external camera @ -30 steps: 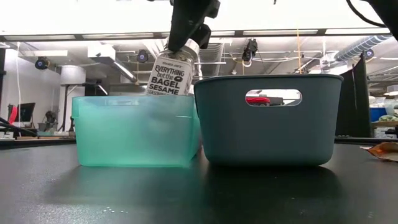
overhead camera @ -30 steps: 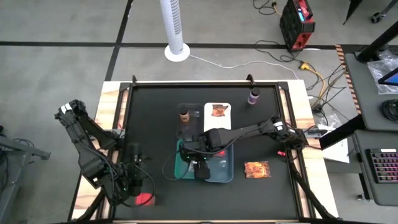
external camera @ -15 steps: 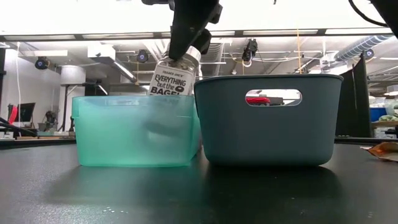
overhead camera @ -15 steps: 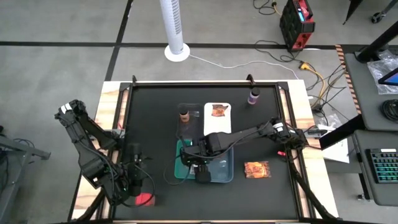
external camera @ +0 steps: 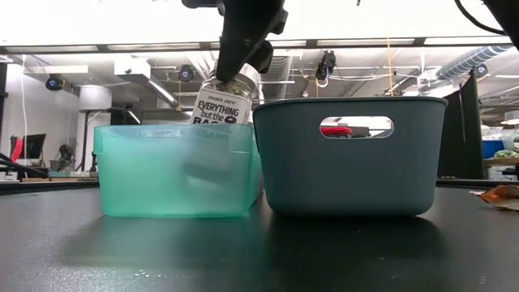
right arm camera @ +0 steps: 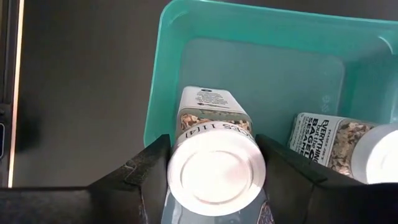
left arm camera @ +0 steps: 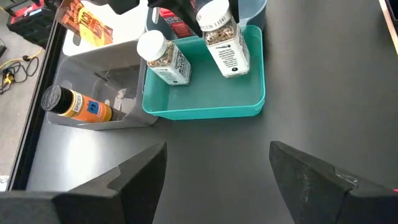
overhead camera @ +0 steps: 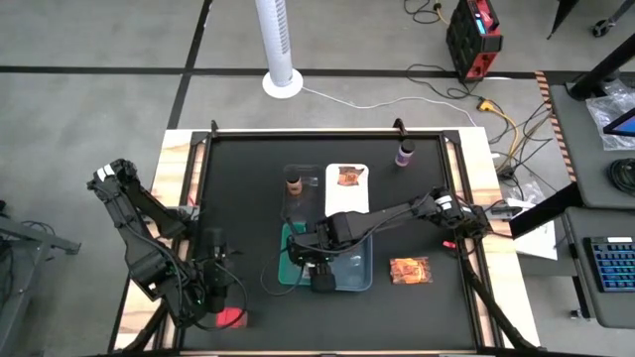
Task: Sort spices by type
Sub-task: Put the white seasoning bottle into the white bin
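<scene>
In the low view, the teal tray (external camera: 178,178) hides the held jar's (external camera: 223,101) lower half; its label is cut off.

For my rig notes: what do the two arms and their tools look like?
Both arms are dark, jointed links with black cables looped alongside. The left tool has two broad, flat, dark wedge-shaped fingers; the right tool has matching dark angular fingers.

- teal tray (left arm camera: 205,106), translucent green walls
- two jars (left arm camera: 225,38), white caps (right arm camera: 214,179), speckled tan-and-white contents, white labels with black lettering
- grey-blue tray (external camera: 349,158)
- bottle (left arm camera: 78,106), dark cap, orange label with a blue patch
- purple bottle (overhead camera: 404,154) at the bench's one o'clock
- black bench (overhead camera: 248,198)
- orange-red packet (overhead camera: 410,269)
</scene>
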{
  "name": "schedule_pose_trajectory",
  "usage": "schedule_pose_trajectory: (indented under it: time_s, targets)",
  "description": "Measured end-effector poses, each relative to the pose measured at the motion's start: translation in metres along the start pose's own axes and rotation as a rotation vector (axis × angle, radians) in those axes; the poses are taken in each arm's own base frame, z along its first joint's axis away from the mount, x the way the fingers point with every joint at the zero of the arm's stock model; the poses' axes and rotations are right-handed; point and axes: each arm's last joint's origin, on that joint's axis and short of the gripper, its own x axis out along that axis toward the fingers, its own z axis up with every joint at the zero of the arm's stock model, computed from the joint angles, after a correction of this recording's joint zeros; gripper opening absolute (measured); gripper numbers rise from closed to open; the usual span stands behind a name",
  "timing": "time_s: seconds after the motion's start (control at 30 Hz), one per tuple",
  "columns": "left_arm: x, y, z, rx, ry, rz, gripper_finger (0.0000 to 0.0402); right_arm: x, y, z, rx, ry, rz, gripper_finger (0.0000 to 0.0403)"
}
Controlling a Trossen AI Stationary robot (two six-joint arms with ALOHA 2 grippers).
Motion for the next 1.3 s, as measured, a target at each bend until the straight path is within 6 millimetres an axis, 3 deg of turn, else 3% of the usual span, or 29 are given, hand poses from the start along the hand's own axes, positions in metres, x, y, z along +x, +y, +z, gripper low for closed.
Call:
schedule_pose_trajectory:
  time_s: [1.3]
  targets:
    - [0.0,0.0,0.0,0.001,0.0,0.0,0.0267,0.0079,-0.0009,-0.0021,0.003,0.0,0.0,0.0213]
